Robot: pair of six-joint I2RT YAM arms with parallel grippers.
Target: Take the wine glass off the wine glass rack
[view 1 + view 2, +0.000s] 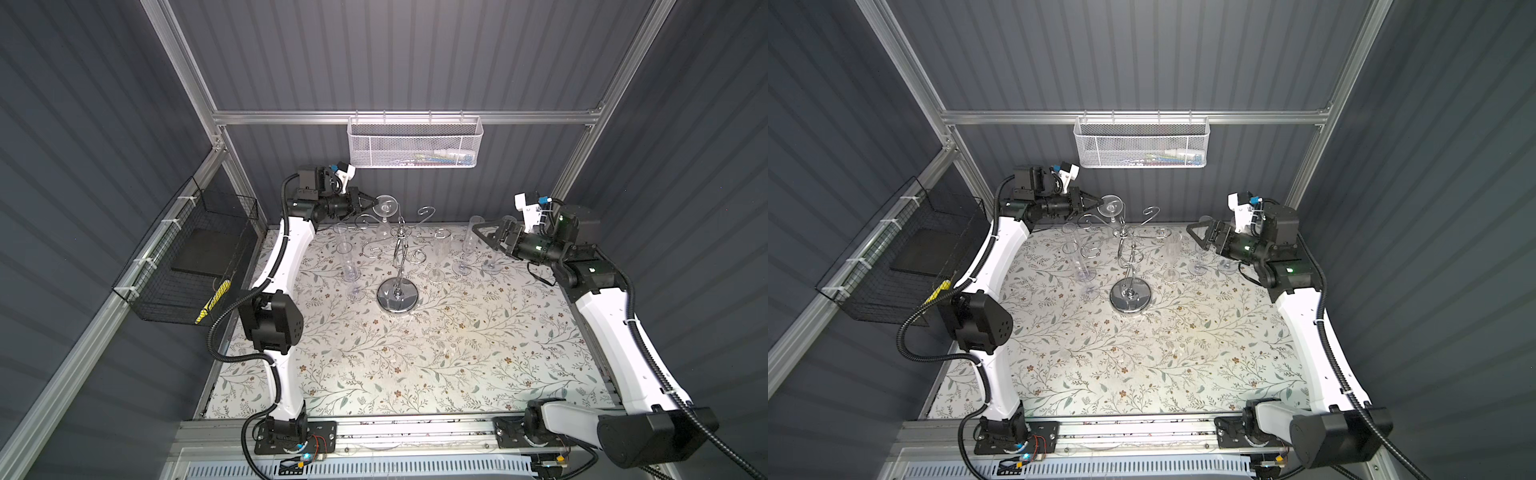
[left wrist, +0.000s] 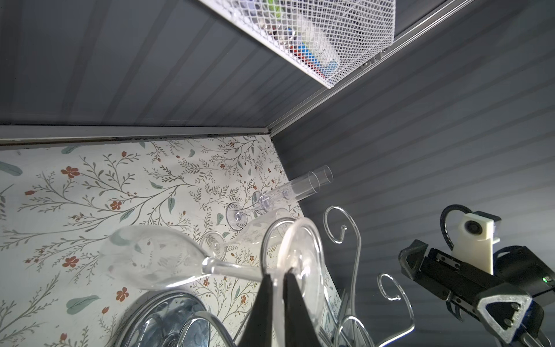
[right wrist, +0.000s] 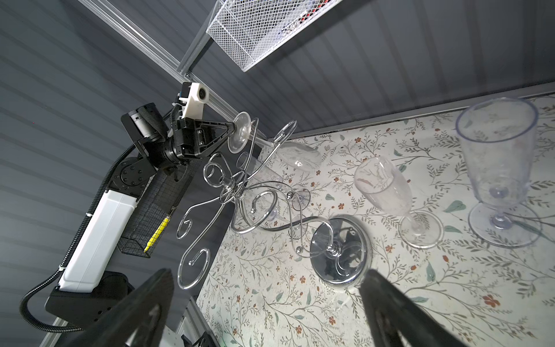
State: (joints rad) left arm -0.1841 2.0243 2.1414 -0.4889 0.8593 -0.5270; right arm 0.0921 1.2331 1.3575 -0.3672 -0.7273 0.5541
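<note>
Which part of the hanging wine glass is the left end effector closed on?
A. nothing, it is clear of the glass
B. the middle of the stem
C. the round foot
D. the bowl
C: in the left wrist view the left end effector pinches the edge of the round foot of the wine glass, and the stem and bowl stretch away from the grip.

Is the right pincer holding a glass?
No, the right pincer stands wide open, gripping nothing.
</note>
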